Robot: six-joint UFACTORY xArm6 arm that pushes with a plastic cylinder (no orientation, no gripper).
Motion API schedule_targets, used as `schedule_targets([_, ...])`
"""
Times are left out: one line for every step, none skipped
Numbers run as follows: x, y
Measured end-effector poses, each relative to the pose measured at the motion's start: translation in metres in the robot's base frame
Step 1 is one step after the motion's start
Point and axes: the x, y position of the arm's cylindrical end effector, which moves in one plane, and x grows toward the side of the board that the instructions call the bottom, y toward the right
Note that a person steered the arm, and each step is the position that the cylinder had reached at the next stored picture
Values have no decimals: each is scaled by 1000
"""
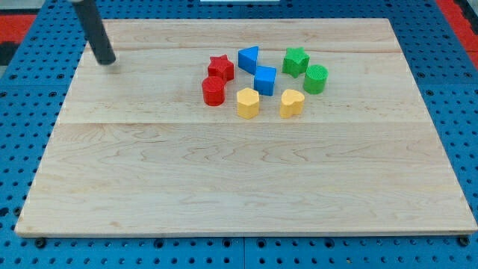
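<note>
My tip is moving just over the table at the view's upper left, touching nothing; there are no jaws. Well off to its right sit the red cylinder and red star, nearest; beyond, yellow, blue, then green blocks, perhaps touching.

The tip is moving at the desk's top left, well apart from the nearest red star.
</note>
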Motion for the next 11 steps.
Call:
schedule_targets([-68,14])
schedule_targets([-86,48])
schedule_targets([-85,118])
schedule_targets([-84,177])
schedule_targets([-84,190])
schedule_targets([-85,184])
schedule_targets([-75,180])
schedule_targets([-12,170])
schedule_targets([-13,97])
schedule_targets([-12,63])
schedule_targets([66,88])
